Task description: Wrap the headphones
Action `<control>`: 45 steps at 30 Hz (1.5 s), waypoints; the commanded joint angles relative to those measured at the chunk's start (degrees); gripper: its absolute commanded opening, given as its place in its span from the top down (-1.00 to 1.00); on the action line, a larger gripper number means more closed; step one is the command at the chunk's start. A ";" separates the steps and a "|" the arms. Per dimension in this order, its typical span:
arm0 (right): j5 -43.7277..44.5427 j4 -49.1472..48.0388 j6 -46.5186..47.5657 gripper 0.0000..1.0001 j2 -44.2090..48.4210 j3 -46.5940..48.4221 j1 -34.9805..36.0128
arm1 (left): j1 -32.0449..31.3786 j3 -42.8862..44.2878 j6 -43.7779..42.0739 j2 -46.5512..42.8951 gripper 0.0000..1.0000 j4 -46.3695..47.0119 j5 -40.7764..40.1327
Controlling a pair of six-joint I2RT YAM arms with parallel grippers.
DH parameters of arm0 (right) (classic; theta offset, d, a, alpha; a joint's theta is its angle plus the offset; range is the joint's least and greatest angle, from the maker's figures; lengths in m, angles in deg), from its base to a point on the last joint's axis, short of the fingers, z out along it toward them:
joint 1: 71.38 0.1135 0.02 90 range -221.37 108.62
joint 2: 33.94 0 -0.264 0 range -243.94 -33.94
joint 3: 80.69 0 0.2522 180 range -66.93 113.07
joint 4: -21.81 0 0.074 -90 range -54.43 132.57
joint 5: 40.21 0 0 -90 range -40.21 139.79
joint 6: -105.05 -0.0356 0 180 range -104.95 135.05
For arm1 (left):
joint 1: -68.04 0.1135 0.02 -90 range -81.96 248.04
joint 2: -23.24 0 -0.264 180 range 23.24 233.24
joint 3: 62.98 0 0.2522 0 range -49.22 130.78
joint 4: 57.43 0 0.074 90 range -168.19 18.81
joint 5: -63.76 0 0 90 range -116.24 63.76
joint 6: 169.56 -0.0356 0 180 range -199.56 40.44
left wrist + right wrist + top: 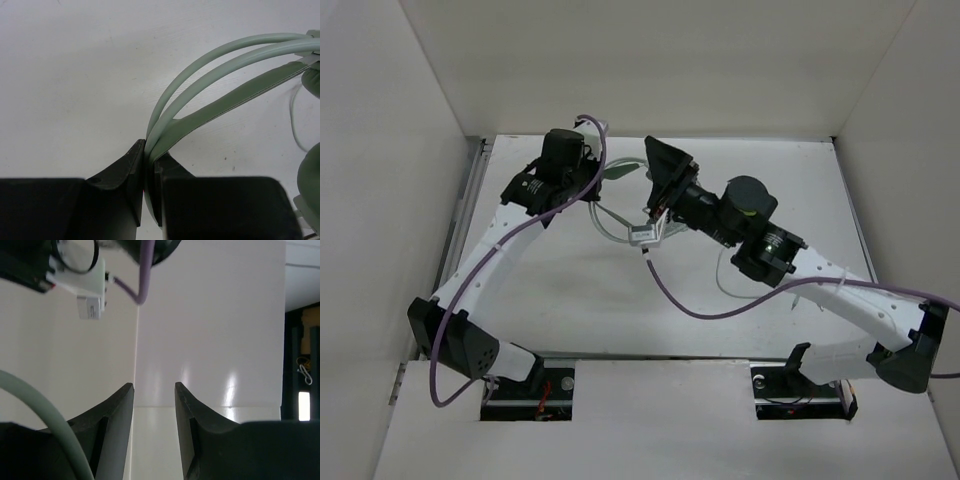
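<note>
Clamping only the thin band of the headphones (235, 55), the left gripper (149, 160) may let them twist loose while the right gripper (154, 405) stands half-open, empty.

We are seeing pale mint-green headphones (225, 60), plain, with no pattern on them. The counter (75, 75) is looking white all over. The left pincer (148, 156) and the right pincer (153, 389) are both showing black. The arms (498, 247) are looking white with black joints, and their cables (720, 316) are showing purple.
</note>
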 commanded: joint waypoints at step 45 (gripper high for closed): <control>-20.13 24.25 -56.44 0.62 1.95 9.25 -23.53 | -10.25 10.40 -0.20 -10.48 1.00 -0.52 24.04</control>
